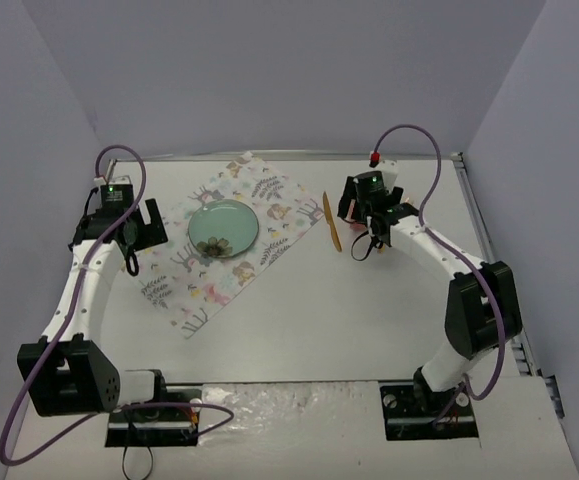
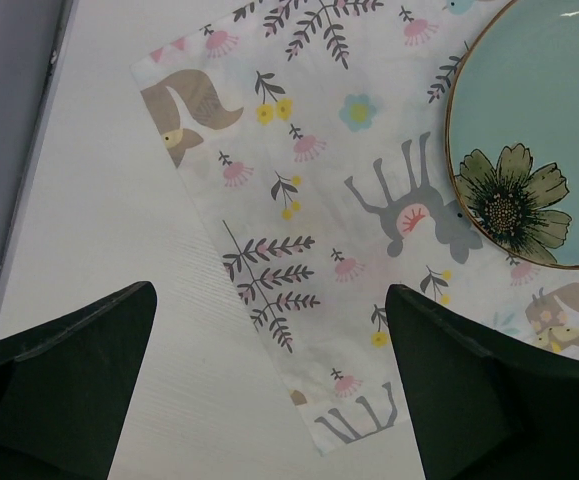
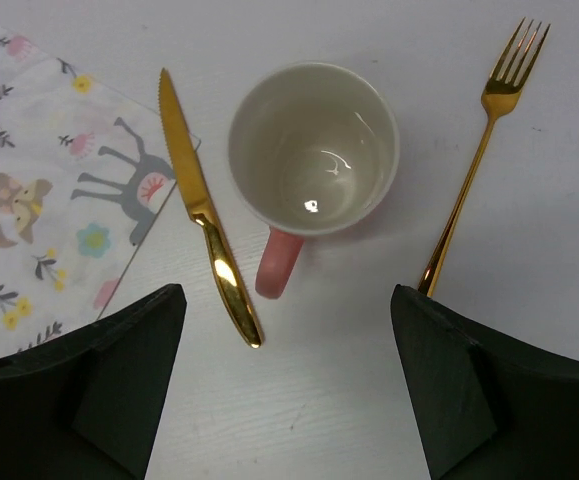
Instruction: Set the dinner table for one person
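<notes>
Counter (image 1: 319,320): I saw it spanning the whole view, under both arms.
Left tool (image 2: 269,300): spread, empty, hung above placemat (image 2: 299,200) edge beside plate (image 2: 539,90).
Right tool (image 3: 287,300): spread, gripped nothing, hung over mug (image 3: 314,150) between knife (image 3: 204,210) and fork (image 3: 474,160).

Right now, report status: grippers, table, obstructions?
Left gripper open, empty. Right gripper open above mug. Dinner table: plate on placemat; knife, mug, fork alongside. No obstruction seen.
</notes>
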Available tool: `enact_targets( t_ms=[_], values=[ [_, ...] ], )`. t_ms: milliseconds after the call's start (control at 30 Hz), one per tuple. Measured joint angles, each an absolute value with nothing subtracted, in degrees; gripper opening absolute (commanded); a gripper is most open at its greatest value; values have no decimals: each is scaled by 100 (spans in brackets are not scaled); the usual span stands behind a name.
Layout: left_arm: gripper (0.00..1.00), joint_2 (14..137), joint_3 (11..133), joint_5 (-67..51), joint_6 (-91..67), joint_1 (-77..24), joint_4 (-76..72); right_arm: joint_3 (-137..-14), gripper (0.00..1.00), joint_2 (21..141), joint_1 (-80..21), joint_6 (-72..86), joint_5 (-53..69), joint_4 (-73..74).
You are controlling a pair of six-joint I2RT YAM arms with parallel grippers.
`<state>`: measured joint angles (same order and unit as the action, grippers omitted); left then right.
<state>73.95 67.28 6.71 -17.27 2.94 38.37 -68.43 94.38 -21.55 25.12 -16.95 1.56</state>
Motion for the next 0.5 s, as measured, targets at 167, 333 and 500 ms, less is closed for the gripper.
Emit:
enact_targets(
  t_ms=[167,333,500],
  values=[
    [97,7395,6722,671,-1668,294,3835,-7265,65,10169,-2237,2724,-2017,363],
    [97,7391,6713,623,-1660,294,3835,-7351,53,10510,-2261,2956,-2172,451],
    [97,7391,6711,548,-1660,294,3835,-7364,42,10645,-2261,3064,-2303,502]
  ],
)
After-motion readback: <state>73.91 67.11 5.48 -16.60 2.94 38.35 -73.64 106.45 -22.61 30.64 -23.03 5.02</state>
